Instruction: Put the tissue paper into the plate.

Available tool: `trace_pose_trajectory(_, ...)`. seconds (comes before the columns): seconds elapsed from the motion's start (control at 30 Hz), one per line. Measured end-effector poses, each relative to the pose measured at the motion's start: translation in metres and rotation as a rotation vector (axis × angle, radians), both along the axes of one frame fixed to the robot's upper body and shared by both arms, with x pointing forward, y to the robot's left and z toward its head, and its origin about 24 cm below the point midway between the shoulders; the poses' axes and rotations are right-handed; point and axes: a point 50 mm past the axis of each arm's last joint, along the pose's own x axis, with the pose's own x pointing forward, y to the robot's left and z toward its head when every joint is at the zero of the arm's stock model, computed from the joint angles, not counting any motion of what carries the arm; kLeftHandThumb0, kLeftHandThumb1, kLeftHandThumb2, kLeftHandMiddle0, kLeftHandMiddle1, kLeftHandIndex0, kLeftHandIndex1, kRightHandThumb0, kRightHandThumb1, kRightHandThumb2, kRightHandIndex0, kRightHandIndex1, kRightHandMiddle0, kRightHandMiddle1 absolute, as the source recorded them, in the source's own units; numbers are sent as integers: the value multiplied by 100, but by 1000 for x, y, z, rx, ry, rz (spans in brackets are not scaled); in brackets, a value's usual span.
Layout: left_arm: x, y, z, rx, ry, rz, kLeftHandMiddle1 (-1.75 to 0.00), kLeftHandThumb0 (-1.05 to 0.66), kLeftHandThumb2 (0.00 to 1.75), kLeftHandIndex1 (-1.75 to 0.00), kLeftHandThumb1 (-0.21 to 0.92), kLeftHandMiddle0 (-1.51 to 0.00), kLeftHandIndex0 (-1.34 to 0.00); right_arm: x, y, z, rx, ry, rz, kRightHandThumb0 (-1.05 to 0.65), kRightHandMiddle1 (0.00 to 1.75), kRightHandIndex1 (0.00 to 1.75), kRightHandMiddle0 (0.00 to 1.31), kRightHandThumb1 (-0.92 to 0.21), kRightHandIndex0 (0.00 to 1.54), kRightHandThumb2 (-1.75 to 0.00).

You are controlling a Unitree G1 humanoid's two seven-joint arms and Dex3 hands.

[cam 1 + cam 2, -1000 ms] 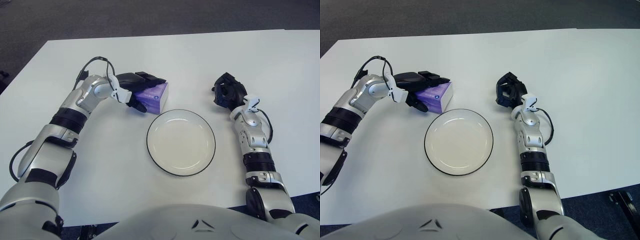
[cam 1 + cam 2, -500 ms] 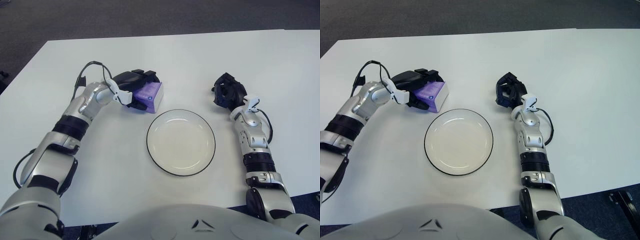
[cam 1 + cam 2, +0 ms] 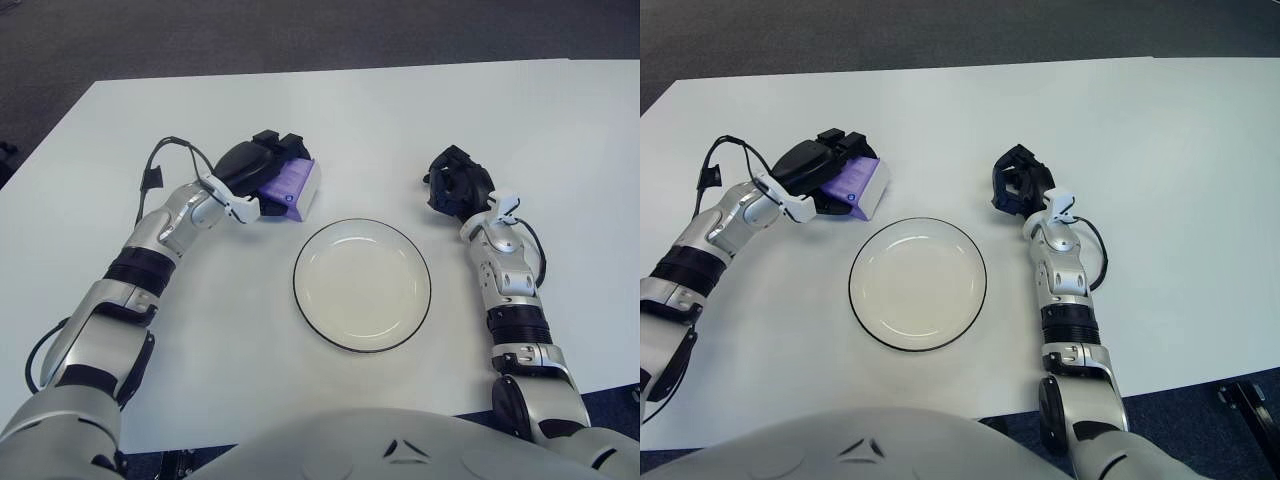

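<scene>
Grasp step in hand: left hand (image 3: 255, 168) clamps the tissue pack (image 3: 292, 187) at the plate's (image 3: 361, 284) 11 o'clock; next, carry over plate and release; right hand (image 3: 456, 186), curled empty, idles at 2 o'clock.

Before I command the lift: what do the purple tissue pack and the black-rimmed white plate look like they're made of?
The purple tissue pack, gripped by the left hand, looks like soft plastic film around paper: smooth purple top, white end face; I can't confirm the wrap. The round white plate with its thin black rim looks like glazed ceramic or enamel, with a faint sheen in its well. The right hand shows right of the plate.
</scene>
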Motion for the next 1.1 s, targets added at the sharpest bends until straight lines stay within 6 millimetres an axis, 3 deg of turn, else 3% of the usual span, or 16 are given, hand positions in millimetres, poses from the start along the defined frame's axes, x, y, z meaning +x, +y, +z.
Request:
trace_pose_trajectory(0.23,-7,1,23,-101,-136,18,-159,0,154,-175,9,-84,-56,0,-2,0,-3,-1,1,-42,175,175,46,-52,102,-107)
trace_pose_trajectory(0.53,-25,-20,63,-247,-332,-67,-159,0,154,-175,8,-85,-56,1,-3,-1,-7,1,0,-42,175,175,45,-52,102,-106)
trace_pose_trajectory(0.8,-47,-45,61,-314,-336,-163,-161,0,155,-175,8,-84,-56,2,-2,-2,-5,1,7,-42,175,175,45,-53,102,-106)
trace_pose_trajectory(1.1,-57,-61,57,-345,-221,-312,-165,0,154,-175,10,-81,-54,4,-2,-2,-5,-3,10,-42,175,175,45,-53,102,-106)
